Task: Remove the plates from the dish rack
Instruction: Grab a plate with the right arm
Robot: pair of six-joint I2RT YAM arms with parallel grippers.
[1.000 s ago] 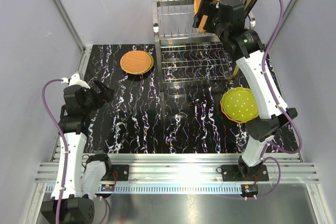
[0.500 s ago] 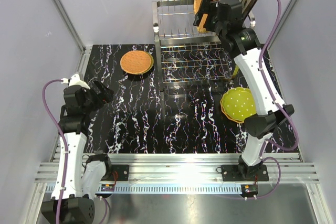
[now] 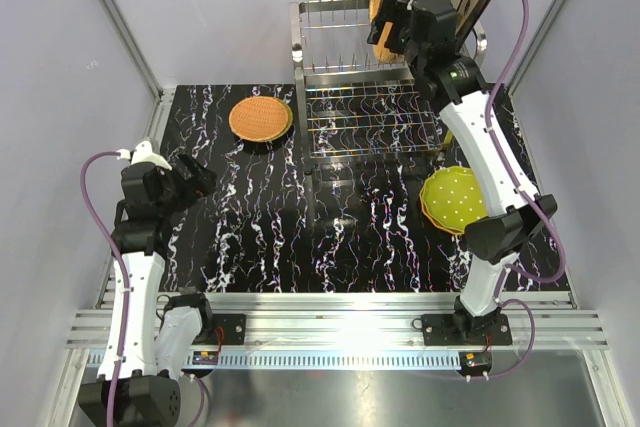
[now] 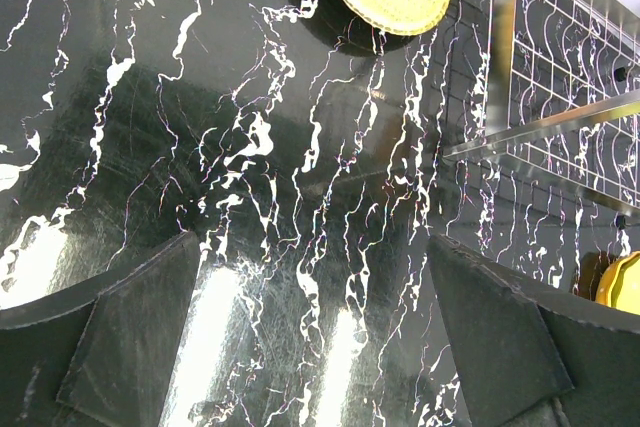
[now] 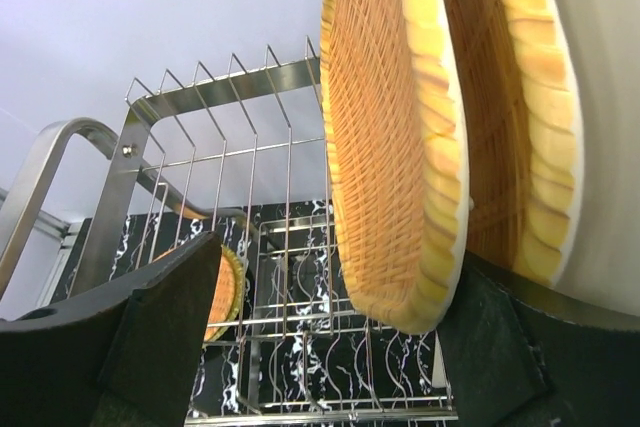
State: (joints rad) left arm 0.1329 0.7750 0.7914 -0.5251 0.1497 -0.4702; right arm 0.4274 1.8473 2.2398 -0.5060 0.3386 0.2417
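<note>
The right end effector [image 5: 330,367] has edged deeper over the dish rack [image 3: 350,77]. Near, the left end effector [image 4: 320,347] idles spread above the worktop [image 4: 250,147]. Farther, the right one straddles a woven plate [image 5: 390,147] upright in the rack, parted to pinch its rim.

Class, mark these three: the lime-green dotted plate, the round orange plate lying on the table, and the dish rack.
lime-green dotted plate [image 3: 452,199]: top view, its centre.
round orange plate [image 3: 260,118]: top view, its centre.
dish rack [image 3: 365,122]: top view, lower grid shelf.
</note>
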